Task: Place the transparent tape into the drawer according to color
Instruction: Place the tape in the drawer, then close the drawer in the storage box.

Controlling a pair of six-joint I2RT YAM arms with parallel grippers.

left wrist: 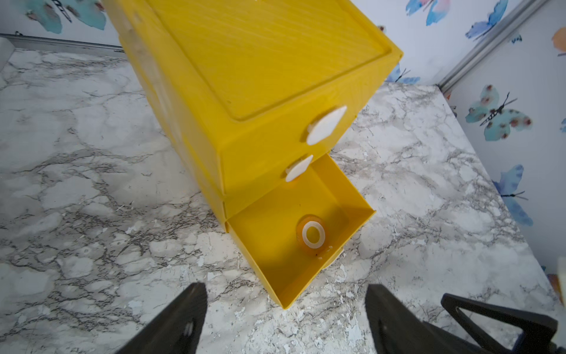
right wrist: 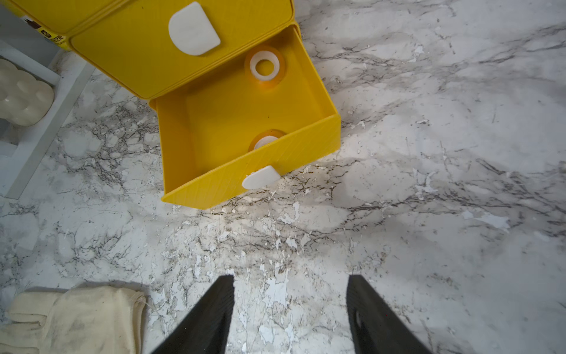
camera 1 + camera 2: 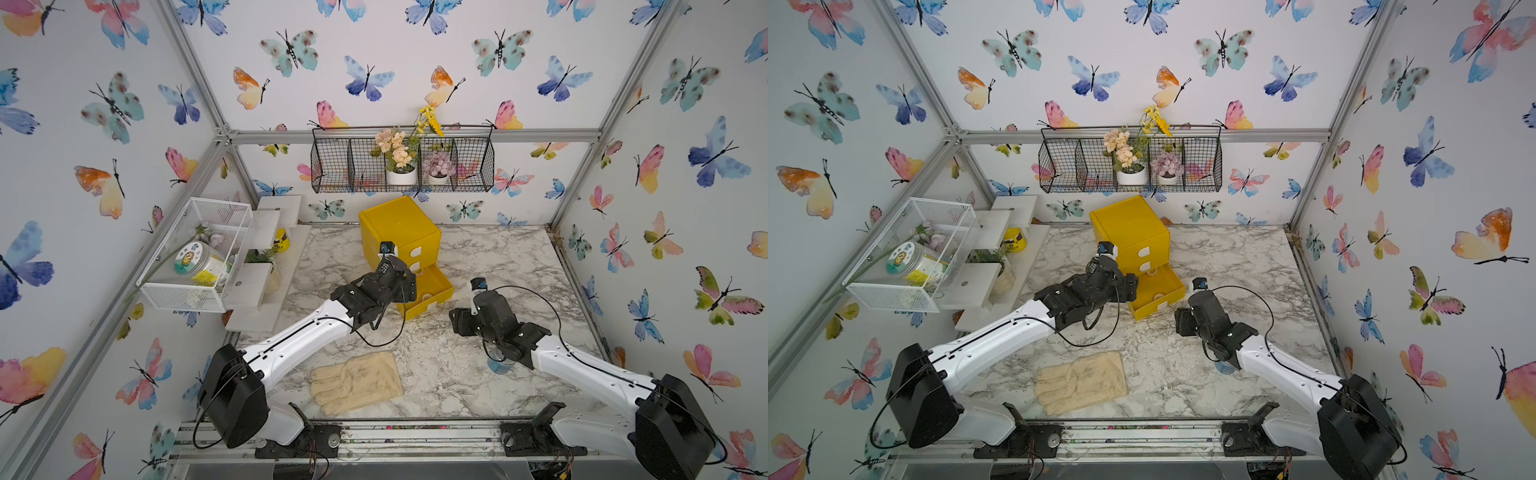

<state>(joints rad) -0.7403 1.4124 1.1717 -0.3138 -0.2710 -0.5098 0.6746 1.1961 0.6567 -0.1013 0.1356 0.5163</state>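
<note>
Lying in the open drawer (image 2: 214,180), two orange tape rings (image 2: 265,66) (image 2: 267,138); left claw (image 1: 284,288), right claw (image 2: 291,277) spread, empty.

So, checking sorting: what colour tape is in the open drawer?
Orange tape; best in right wrist view.

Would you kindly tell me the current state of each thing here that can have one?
Top drawer: shut.
Middle drawer: shut.
Bottom drawer: pulled open.
Back orange tape ring: lying in the bottom drawer.
Front orange tape ring: lying in the bottom drawer.
Left gripper: open, empty.
Right gripper: open, empty.
Glove: lying flat.
</note>
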